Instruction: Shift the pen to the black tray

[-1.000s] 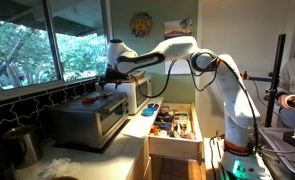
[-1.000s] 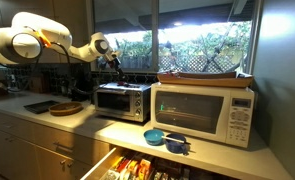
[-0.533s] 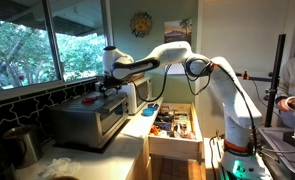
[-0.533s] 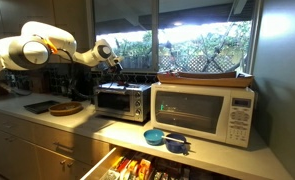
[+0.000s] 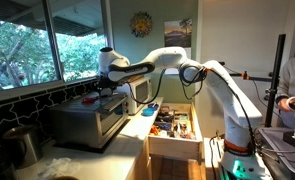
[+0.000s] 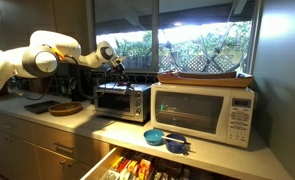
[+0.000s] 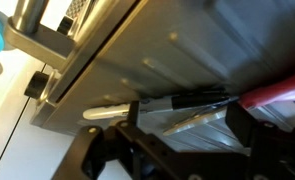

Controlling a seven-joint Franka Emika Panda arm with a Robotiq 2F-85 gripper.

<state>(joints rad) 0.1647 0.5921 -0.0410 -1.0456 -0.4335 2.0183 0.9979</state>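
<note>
the pen (image 7: 152, 106) lies on top of the small oven (image 7: 187, 50), not yet lifted. the tool (image 7: 179, 124) hangs over it, spread. gripping and carrying to the black tray (image 6: 52, 108) are left.

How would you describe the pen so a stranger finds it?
Find the silver toaster oven beside the white microwave. On its top, by the gripper, lies the pen: slim, dark with a pale end, unlike the red thing next to it.

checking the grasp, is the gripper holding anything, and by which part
Nothing appears held: the gripper is open, jaws apart, over the pen, which lies flat on the toaster oven.
</note>
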